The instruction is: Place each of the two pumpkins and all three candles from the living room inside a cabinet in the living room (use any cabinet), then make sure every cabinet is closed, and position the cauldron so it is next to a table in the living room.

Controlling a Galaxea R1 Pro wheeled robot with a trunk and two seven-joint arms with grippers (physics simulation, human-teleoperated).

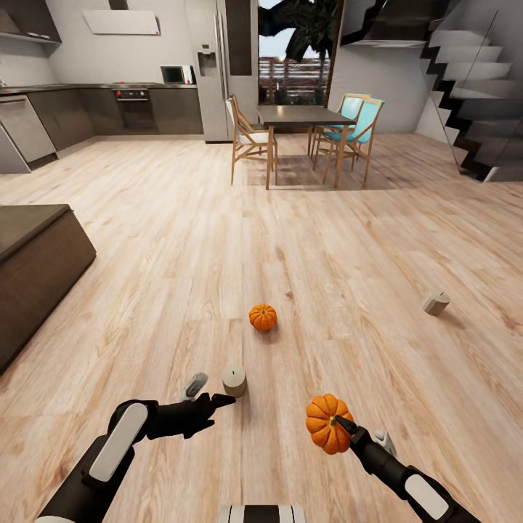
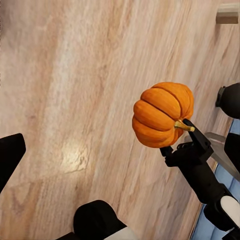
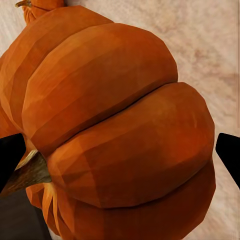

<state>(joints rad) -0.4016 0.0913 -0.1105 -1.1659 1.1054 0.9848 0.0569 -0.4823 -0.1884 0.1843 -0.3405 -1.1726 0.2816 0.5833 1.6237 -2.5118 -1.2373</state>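
Here the right gripper (image 1: 341, 428) is clamped on one pumpkin (image 1: 327, 423), lifted off the wooden floor (image 1: 327, 240) so it can be carried to the cabinet (image 1: 36, 269), which lies well off beyond the left arm. The left gripper (image 1: 211, 404) hangs empty, fingers apart, just beside a candle (image 1: 234, 380), likely the next pickup. The second pumpkin (image 1: 263, 317) sits farther ahead.
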